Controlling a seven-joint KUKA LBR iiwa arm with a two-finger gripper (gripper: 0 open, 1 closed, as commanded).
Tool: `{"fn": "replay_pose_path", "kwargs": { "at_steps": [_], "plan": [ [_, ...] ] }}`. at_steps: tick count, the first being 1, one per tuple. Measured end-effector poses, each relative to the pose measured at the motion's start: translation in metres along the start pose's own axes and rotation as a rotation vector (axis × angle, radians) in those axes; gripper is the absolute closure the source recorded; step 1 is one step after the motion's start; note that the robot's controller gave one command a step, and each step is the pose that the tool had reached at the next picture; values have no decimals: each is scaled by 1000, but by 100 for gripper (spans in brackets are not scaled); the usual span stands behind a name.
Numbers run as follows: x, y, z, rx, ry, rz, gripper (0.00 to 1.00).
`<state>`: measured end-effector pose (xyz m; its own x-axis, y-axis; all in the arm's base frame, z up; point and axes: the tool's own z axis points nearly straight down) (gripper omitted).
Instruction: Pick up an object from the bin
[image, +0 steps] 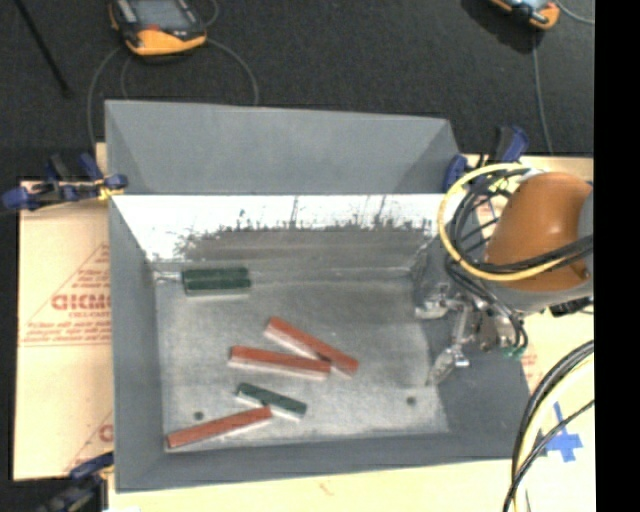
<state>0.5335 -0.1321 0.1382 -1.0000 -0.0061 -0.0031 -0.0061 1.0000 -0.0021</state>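
Currently low at the right side of the grey bin (300, 215), by its right wall: end effector (447, 355), over bare floor, holding nothing visible. Apart or together: cannot tell from this angle. Nearest candidate: upper red stick (312, 346), mid-bin, to the view's left of the end effector, well apart from it. Long axis diagonal, running from upper left down to lower right, lower-right tip pointing toward the end effector. Just under it and touching: second red stick (278, 361), near-horizontal. Further toward the front: short dark green stick (272, 400), touching a third red stick (217, 429) at front left. Alone at back left: dark green block (215, 281). Judged next: travel left across the floor, then line up across that diagonal axis before closing.
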Motion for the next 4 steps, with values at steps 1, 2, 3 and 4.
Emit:
{"fn": "replay_pose_path", "kwargs": {
  "at_steps": [1, 2, 3, 4],
  "plan": [
    [0, 0, 0, 0, 0, 0, 0],
    [-18, 40, 34, 1, -7, 40, 0],
    [-17, 72, 51, -5, 5, 42, 0],
    [-15, 75, 48, -1, -3, 13, 0]
  ]
}}
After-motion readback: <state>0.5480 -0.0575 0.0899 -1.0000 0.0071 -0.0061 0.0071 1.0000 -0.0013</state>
